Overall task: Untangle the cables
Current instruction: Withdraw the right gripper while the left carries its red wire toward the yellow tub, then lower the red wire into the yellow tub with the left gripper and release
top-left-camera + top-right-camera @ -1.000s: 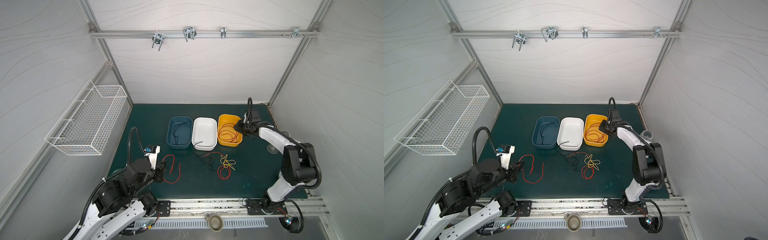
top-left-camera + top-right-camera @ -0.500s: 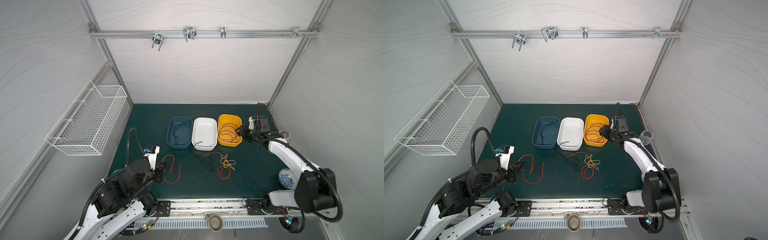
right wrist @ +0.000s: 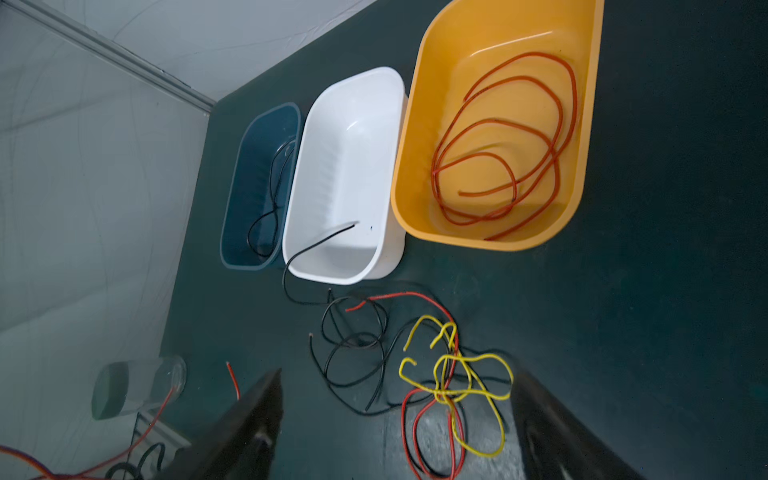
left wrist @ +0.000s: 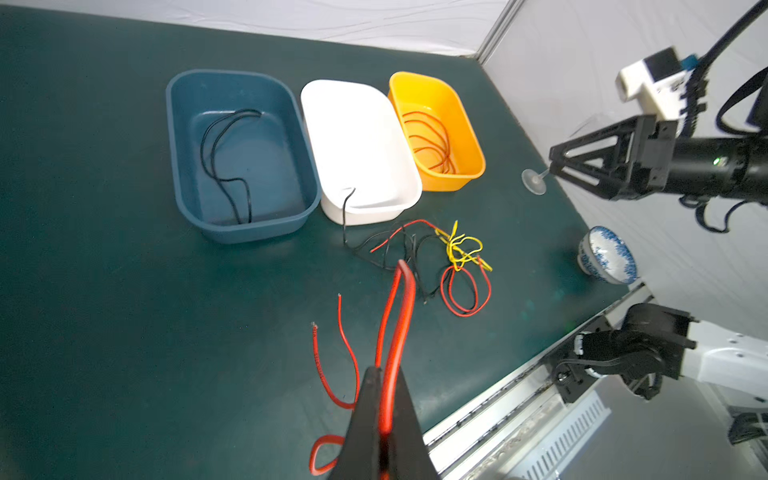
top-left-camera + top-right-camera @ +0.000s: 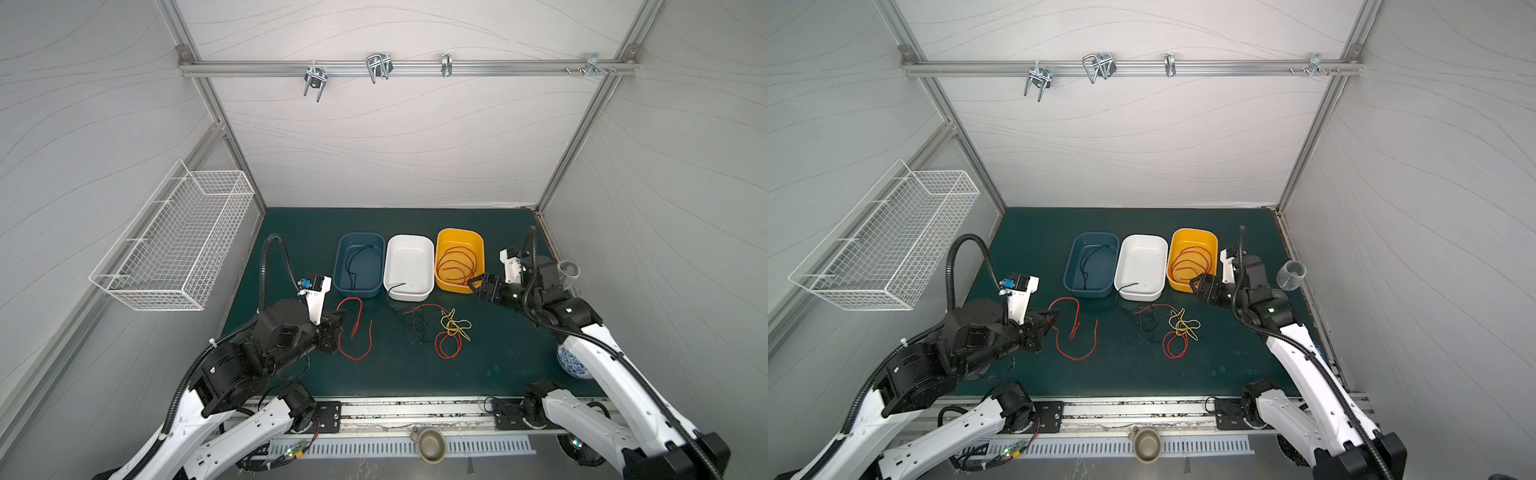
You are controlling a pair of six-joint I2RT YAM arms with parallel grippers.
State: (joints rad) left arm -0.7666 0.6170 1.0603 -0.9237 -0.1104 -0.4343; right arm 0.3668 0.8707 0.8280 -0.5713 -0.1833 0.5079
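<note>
The left hand, clamped on a doubled loop of loose red cable, sits left of centre on the bench. Bare mat separates that cable from the tangle of black, red and yellow cables before the side-by-side blue tub, white tub and yellow tub. The right hand, jaws wide and empty, hovers beside the yellow tub, towards the bench's right edge; the pinch shows clearly only in the left wrist view, while the right wrist view shows a black cable end over the white tub's rim.
</note>
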